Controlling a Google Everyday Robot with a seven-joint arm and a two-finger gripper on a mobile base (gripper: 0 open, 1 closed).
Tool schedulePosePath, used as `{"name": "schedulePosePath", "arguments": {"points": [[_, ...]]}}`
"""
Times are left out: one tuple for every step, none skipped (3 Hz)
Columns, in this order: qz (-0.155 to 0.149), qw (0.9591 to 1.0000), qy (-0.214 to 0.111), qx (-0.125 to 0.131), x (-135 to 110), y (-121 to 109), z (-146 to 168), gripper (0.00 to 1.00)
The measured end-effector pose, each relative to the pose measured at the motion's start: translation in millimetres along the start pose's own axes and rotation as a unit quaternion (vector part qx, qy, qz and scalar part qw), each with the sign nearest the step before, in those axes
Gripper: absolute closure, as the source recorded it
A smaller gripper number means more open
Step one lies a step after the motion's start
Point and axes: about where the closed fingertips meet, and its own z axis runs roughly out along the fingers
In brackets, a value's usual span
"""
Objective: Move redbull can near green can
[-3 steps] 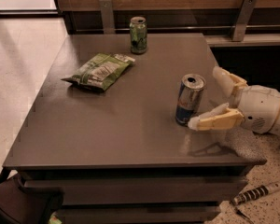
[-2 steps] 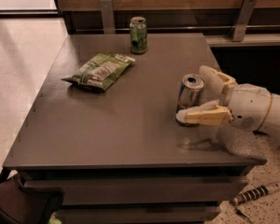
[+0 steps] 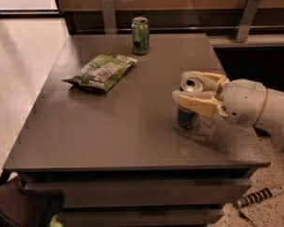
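The grey table (image 3: 109,141) carried everything, its near right corner lying just under the claw; the white forearm (image 3: 255,105) reached in over that corner from the side, low and nearly level, probably so the fingers could take a standing can across its body; the flat green snack bag (image 3: 100,71) lay well away from the claw, out toward the middle-left of the tabletop as the camera saw it, and it looked to sit beside the straight run to the goal, not across it, though a wide sweep could brush its nearer end; the green can (image 3: 140,35) stood upright well apart from the claw, close to the table's far edge, with bare table around it for a second can; the redbull can (image 3: 192,84) stood upright inside the claw, its blue base at or just above the tabletop, which of the two I could not tell; the gripper (image 3: 182,86) had one finger across the can's front and the other behind its rim, though whether it was still closing or already clamped on it I could not judge, so the step in hand was either finishing the grip or carrying the can across.
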Motion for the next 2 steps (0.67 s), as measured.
{"name": "schedulePosePath", "arguments": {"points": [[-0.001,1.0,0.0,-0.002,-1.0,1.0,1.6,0.94],[-0.002,1.0,0.0,-0.003,-1.9,1.8,2.9,1.0]]}}
